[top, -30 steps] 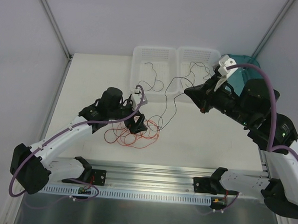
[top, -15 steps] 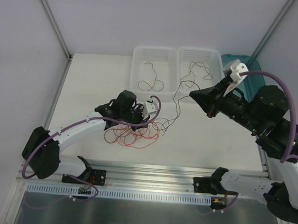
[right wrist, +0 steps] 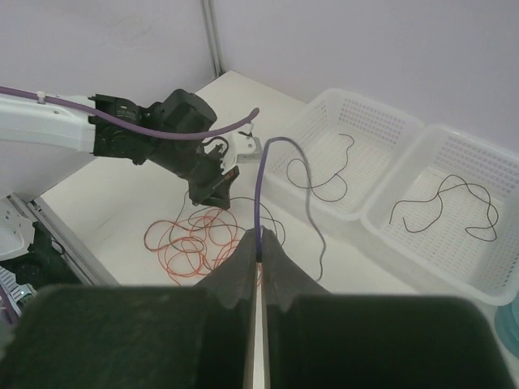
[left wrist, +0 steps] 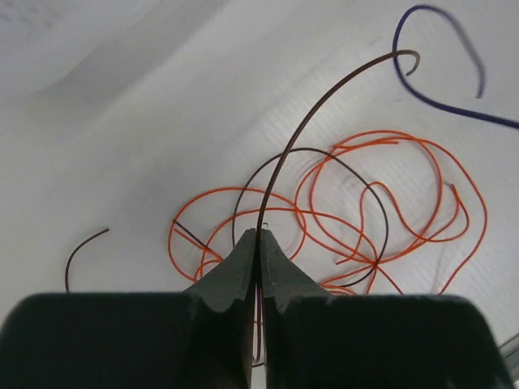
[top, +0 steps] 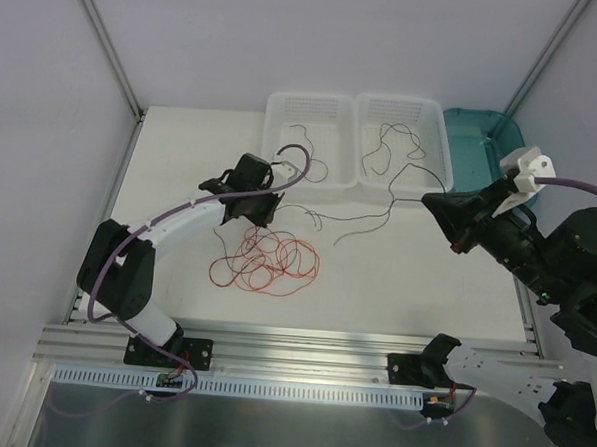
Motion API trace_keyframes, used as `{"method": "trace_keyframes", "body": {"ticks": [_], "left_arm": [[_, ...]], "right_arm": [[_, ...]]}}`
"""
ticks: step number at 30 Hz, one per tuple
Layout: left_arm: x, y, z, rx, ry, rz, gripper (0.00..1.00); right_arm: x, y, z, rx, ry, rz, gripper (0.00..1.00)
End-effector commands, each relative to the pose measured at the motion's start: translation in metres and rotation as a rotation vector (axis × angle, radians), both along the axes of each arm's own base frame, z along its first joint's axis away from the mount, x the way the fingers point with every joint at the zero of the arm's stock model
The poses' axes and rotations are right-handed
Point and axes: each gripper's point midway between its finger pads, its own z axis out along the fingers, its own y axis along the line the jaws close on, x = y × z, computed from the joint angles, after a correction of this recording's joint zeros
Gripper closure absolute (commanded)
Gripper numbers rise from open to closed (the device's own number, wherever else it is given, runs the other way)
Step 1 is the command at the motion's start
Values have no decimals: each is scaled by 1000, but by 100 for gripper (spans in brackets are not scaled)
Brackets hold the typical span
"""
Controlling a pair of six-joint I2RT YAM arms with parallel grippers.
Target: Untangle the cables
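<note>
**Two white and black robot arms**

The left arm (top: 173,220), on the left side of the top view, has long white tubes with chunky black joints (top: 116,274) between them. The right arm (top: 577,263), at the right edge, is mostly black, with white parts down low. A thick lilac cord (top: 581,184) runs along each arm. A small white block (top: 527,165) sits near the right arm's tip. Black feet (top: 426,367) show at the bottom of the frame. Up close, the left gripper (left wrist: 258,243) and the right gripper (right wrist: 258,243) have dark, smooth fingers (left wrist: 231,279) shaped like pointy wedges.
</note>
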Motion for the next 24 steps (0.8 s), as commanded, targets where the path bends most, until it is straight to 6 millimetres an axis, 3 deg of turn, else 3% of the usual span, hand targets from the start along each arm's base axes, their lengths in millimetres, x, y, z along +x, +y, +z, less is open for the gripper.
{"method": "trace_keyframes", "body": {"ticks": [1,4,9,13,16,20,23,24], "left_arm": [[8,32,-15,102,105,218,100],[9,42,-24,140,140,262,100],[7,54,-20,122,166,314,100],[-1,72,-29,212,180,335,100],[-9,68,-35,211,230,311,100],[-17,51,-12,93,229,269,100],[-26,52,1,53,207,267,71],[-30,54,3,48,203,267,52]], "right_arm": [[-4,-17,16,22,-48,-42,99],[-6,-20,21,26,-61,-45,99],[-8,-29,30,39,-93,-71,99],[-7,-24,45,31,-108,-51,99],[-2,-16,60,35,-135,-35,99],[17,4,69,10,-154,-32,99],[34,22,76,-4,-160,-32,99],[37,24,82,1,-171,-36,99]]}}
